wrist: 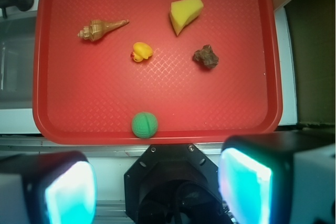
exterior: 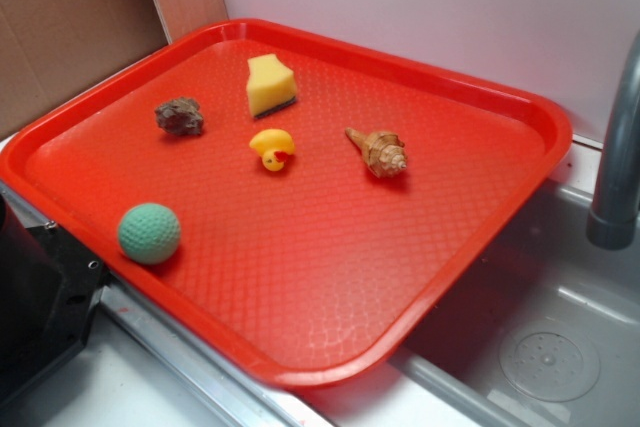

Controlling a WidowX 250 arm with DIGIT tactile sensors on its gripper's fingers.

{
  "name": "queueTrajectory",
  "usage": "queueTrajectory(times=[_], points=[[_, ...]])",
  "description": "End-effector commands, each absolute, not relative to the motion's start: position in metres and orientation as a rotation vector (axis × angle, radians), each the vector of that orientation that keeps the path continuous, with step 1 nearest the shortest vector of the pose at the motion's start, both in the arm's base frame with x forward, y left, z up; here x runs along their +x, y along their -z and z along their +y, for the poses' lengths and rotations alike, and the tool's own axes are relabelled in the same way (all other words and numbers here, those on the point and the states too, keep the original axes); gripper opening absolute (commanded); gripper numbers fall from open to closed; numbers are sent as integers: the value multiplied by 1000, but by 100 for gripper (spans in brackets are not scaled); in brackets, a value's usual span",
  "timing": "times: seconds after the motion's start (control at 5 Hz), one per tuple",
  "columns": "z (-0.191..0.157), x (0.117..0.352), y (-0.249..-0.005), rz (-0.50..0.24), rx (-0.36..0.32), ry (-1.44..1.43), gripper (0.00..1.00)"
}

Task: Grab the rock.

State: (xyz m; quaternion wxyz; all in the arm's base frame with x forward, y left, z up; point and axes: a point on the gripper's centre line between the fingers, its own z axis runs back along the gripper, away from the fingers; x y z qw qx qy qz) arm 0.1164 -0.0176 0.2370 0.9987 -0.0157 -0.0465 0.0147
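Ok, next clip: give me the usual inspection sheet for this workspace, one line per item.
Surface: red tray with textured bottom, resting partly over a sink basin.
Job's things: rock, dark and lumpy, lying free near the tray's back left, apart from everything else.
Clutter: yellow sponge wedge, small yellow rubber duck, tan spiral seashell, green ball near the tray's front rim.
Grippers: gripper open, holding nothing; in the wrist view its two fingers stand wide apart, outside the tray, nearest the ball.
Cables: nothing seen.
Surroundings: grey faucet pipe at right, pale wall behind, cardboard panel at left.
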Motion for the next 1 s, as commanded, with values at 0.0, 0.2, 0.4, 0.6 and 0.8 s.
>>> queueTrajectory(times=[0.0,0.2,0.4,0.6,0.8], points=[[-18,116,-237,-93,-31,-29,100],[-11,119,-234,-130,-40,-186,100],[0,122,-228,-164,-94,-438,100],[13,125,-221,-214,-100,-634,100],[38,147,-198,-201,-75,-826,100]])
